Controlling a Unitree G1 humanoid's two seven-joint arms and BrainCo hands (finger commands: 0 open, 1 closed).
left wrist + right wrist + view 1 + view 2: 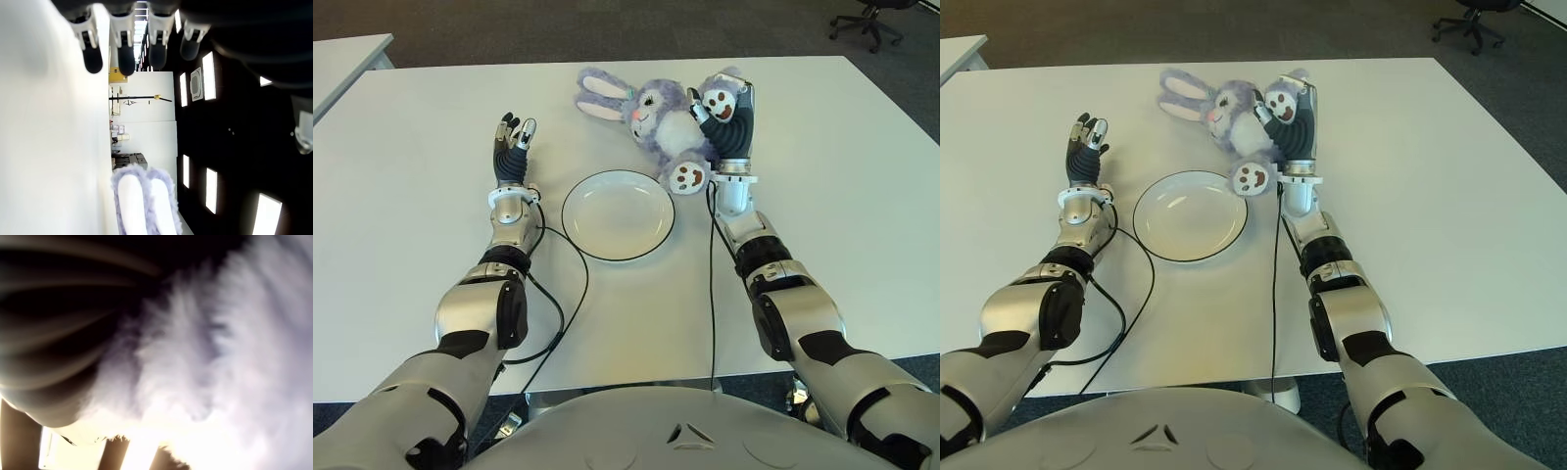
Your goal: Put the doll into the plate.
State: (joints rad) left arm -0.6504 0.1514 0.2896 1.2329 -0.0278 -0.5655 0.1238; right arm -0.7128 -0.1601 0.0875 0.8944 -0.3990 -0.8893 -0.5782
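I am running the rig from afar, and my left hand (pixel 514 137) is hovering over the white table (pixel 411 196) to the left of the plate (pixel 618 214), its fingers (pixel 122 54) extended side by side and holding nothing. The black-rimmed white plate is sitting bare at the centre of the table, just in front of the doll (pixel 656 122), a purple and white plush rabbit that is held up above the table just behind the plate with its ears pointing toward my left and one foot almost at the plate's far right edge. My right hand (pixel 729 117) is pressing in on the doll's right flank, fingers curling around one of its feet; up close the wrist camera is filling with fur, so I am judging the grasp to be closed on the doll and already holding it up off the table. To do this step well, I am thinking of tightening on the body rather than the loose limb, keeping it high enough that the dangling foot is clearing the rim, carrying it a short way toward me and to the left, and lowering it over the plate's middle before letting go, since a soft toy held by an extremity may sag, drag the rim and shove the plate.
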